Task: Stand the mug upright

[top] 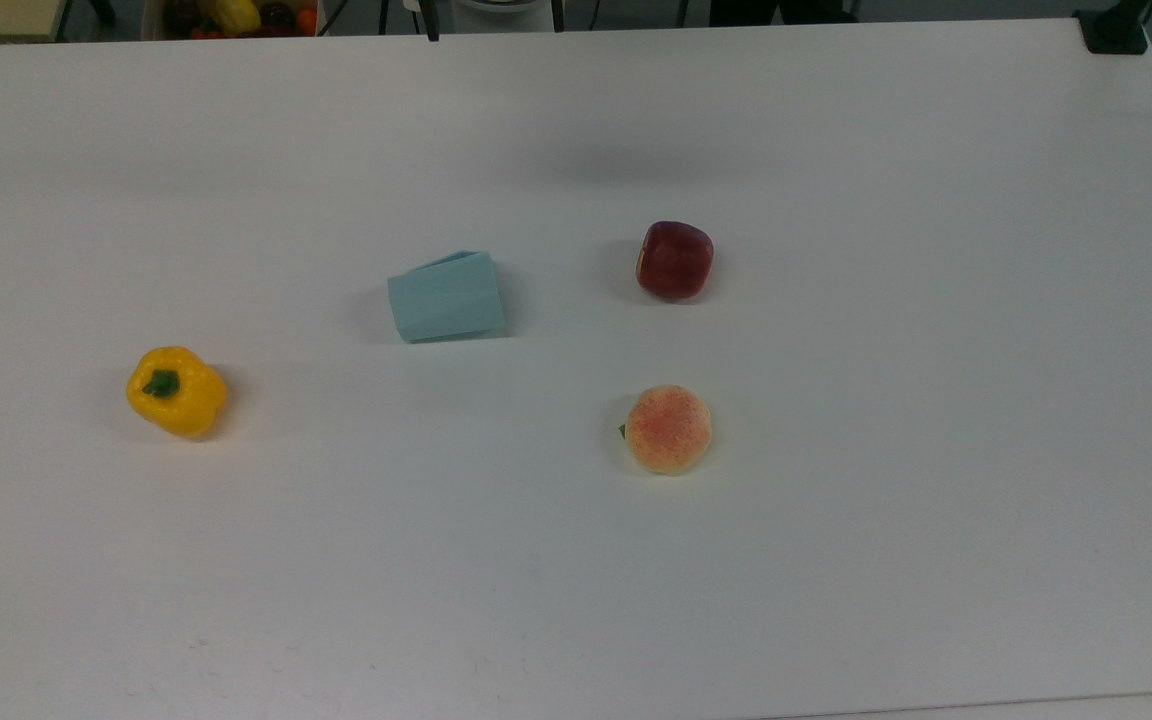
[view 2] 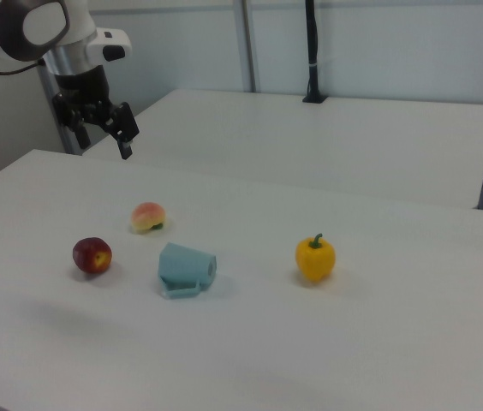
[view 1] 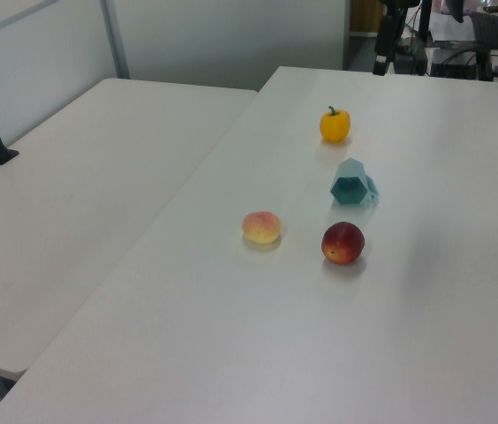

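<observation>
The pale blue-green faceted mug (top: 446, 296) lies on its side near the middle of the white table (top: 836, 560). In the left view the mug (view 1: 353, 185) turns its open mouth toward the camera. In the right view the mug (view 2: 187, 267) has its handle tab resting on the table. High at the right view's upper left, my gripper (view 2: 104, 139) hangs well above the table and far from the mug, open, with nothing between its fingers.
A dark red apple (top: 675, 260) and a peach (top: 668, 429) lie on the top view's right of the mug. A yellow bell pepper (top: 176, 390) sits on the top view's left. A second white table (view 1: 72, 203) adjoins in the left view.
</observation>
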